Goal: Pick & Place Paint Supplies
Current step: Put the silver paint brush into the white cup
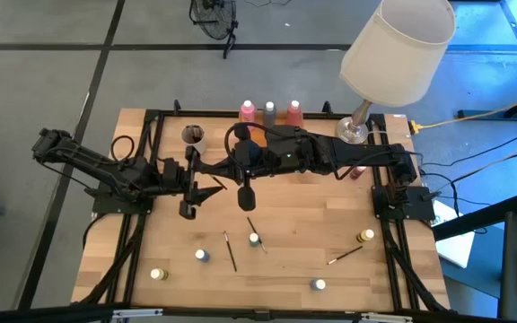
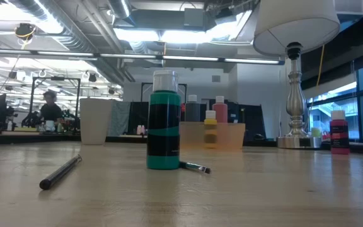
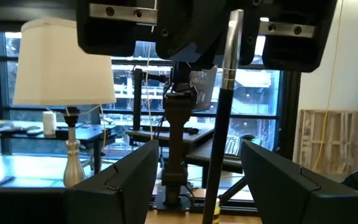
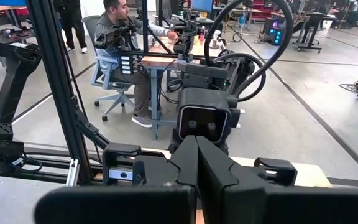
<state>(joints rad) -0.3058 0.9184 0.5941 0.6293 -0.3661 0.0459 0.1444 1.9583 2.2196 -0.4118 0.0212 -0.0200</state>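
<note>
Nearest brush is between my grippers.

In the high view my left fingers stand apart and empty at centre-left; the brush (image 1: 230, 251) is in the air between my grippers, long axis running top-to-bottom. My right gripper (image 1: 246, 196), fingers together, hovers just above it.

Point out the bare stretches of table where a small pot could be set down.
Free: bare wooden table between the lone pot and the yellow-lidded pot on the right; also the near-left corner. Crowded: the back edge, with three white-capped bottles, beige cup and silver-based lamp.
</note>
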